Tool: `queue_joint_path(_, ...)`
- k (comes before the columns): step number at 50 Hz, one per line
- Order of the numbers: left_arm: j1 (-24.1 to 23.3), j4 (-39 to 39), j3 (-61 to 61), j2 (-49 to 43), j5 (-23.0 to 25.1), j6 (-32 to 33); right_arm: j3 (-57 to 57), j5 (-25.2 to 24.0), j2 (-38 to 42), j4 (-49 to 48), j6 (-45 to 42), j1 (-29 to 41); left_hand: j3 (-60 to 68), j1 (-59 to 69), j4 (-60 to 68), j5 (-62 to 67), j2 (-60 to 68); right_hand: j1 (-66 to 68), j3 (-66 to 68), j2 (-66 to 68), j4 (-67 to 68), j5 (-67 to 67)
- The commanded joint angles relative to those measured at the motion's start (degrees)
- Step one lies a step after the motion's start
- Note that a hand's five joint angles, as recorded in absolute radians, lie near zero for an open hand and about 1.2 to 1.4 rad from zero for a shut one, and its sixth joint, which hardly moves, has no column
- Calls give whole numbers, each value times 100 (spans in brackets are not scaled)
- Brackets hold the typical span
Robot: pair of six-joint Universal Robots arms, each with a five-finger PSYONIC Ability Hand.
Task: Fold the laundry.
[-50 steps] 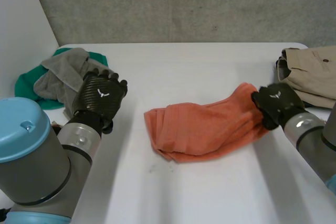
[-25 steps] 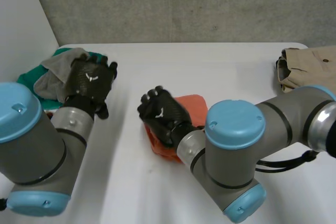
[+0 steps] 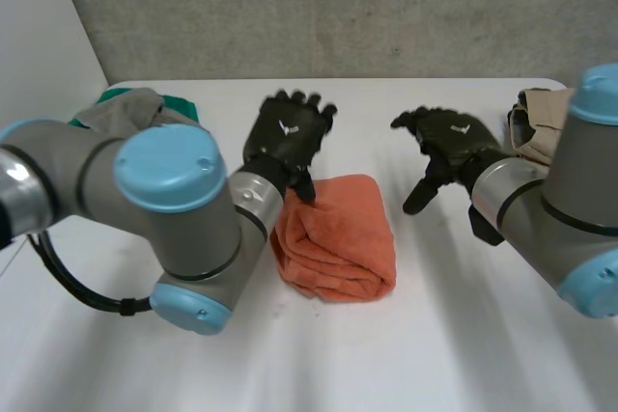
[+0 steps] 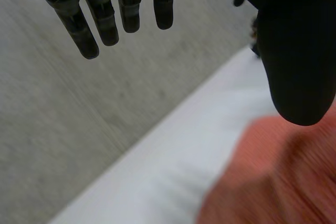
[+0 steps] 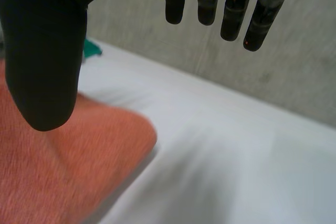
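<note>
Evidently soft and light, the folded orange terry towel [image 3: 338, 238] lies on the white table [image 3: 454, 335] (pinch a corner; it will slump). Both the left hand [image 3: 290, 137] and the right hand [image 3: 449, 137] hover beside it, open-fingered, empty.

- No words, numbers or brand names can be read in any view.
- The only sign is a small white emblem [image 3: 287, 127], a spread, wing-like mark without letters. It stands on the back of the black left hand [image 3: 294, 142] in the head view.
- A second white emblem of the same kind [image 3: 462, 125] stands on the back of the black right hand [image 3: 446, 142], also in the head view. It is too small to make out further.
</note>
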Motion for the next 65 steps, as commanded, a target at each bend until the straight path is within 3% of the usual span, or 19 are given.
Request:
queue_joint_path(1,46,-909,293,-469,-174,66,-803,-40,834,601,7,90,20,29,79,70,100,-120,-213,-269,-319,-362)
queue_joint_path(10,29,-1656,-68,-443,-816,127,-1225,-216,1387,882,-72,503,20,29,79,70,100,-120,-213,-269,-319,-362)
queue_joint_path(26,37,-1753,-261,-522,-816,312,-1357,47,1968,979,-1135,591,37,46,96,87,117,-120,-213,-269,-319,-362)
queue_joint_path(34,-24,-1595,-130,-320,-781,338,-1261,135,1547,882,-1206,591,20,29,79,70,100,-120,-213,-269,-319,-362)
queue_joint_path(40,37,-1472,-208,681,-676,321,-673,267,633,233,-1074,582,104,113,163,154,184,-120,-213,-269,-319,-362)
queue_joint_path(46,178,-1534,-472,1366,79,321,293,627,-149,-409,-1144,661,88,96,147,138,168,-120,-213,-269,-319,-362)
queue_joint_path(50,616,-1595,-727,1815,1080,312,1215,671,-440,-1005,-1162,915,104,113,163,155,184,-120,-213,-269,-319,-362)
queue_joint_path(55,1143,-1919,-815,1965,2730,286,1920,698,-361,-1990,-1188,1381,87,96,146,138,167,-120,-213,-269,-319,-362)
queue_joint_path(59,1425,-2297,-745,1965,3427,268,2114,716,-2,-2676,-1223,1619,54,63,113,104,134,-120,-213,-269,-319,-362)
queue_joint_path(65,1461,-2421,-701,1948,3543,242,1957,891,815,-3107,-1644,1768,54,63,113,104,134,-120,-213,-269,-319,-362)
